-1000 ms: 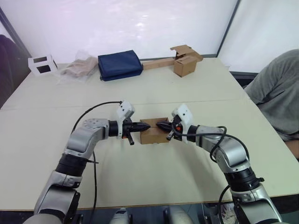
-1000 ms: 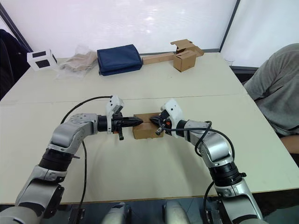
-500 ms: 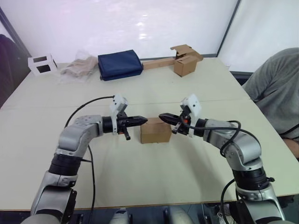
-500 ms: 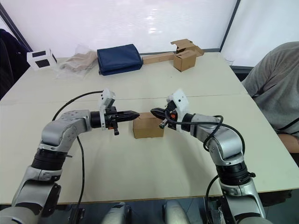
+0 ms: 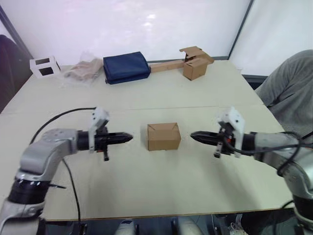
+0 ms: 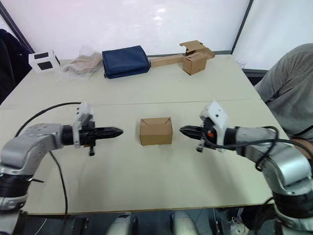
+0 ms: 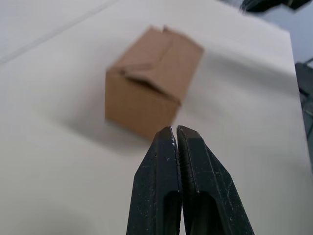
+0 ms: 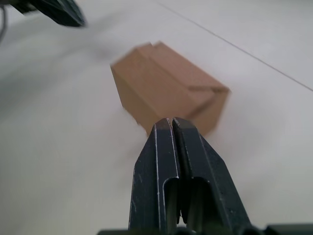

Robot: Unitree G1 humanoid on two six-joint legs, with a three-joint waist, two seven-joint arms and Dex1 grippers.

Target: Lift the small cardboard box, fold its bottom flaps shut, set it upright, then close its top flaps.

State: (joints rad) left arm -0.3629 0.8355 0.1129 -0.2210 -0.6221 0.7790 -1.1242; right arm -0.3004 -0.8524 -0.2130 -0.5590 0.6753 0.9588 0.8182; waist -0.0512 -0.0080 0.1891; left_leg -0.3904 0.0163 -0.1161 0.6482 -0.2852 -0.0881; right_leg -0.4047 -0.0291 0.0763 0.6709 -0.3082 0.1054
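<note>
Flanking the small cardboard box (image 5: 163, 136), left pincer (image 5: 128, 137); right pincer (image 5: 193, 136); both closed, apart.

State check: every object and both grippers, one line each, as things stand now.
small brown cardboard box: upright on table, top flaps folded shut, untouched
left gripper: shut, empty, apart from box
right gripper: shut, empty, apart from box
second brown cardboard box with long strip: far edge, flaps open
navy blue fabric bag: lying flat
</note>
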